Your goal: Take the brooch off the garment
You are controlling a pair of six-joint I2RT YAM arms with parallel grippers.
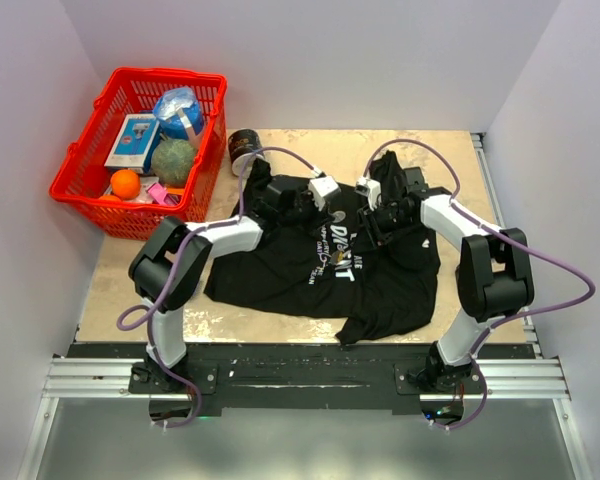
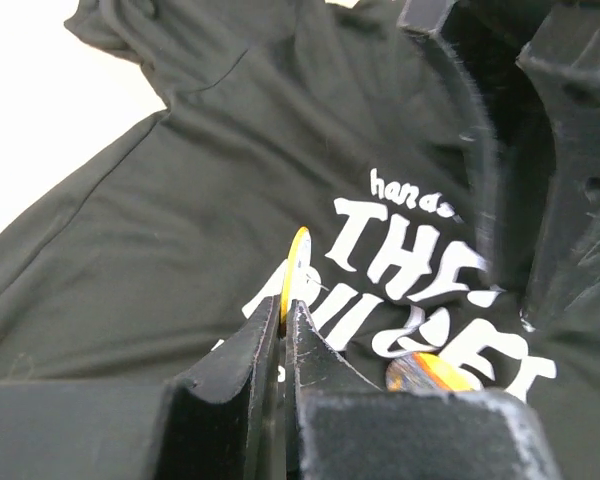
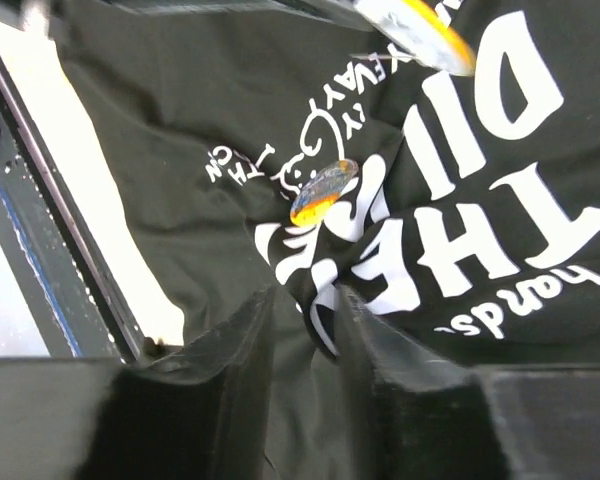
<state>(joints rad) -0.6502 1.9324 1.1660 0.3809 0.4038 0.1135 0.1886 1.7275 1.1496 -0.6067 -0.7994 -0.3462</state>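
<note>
Holds the yellow-rimmed brooch (image 2: 298, 262) edge-on in the left gripper (image 2: 285, 312), jaws all but closed on its rim, upright over the white lettering. Opens the right gripper (image 3: 300, 300) over the garment, jaws narrowly apart. Shows a second orange badge (image 2: 427, 372) at 4 o'clock from the held one. Leaves the garment spread mid-table (image 1: 110, 300), red basket (image 1: 130, 218) at 10 o'clock.
</note>
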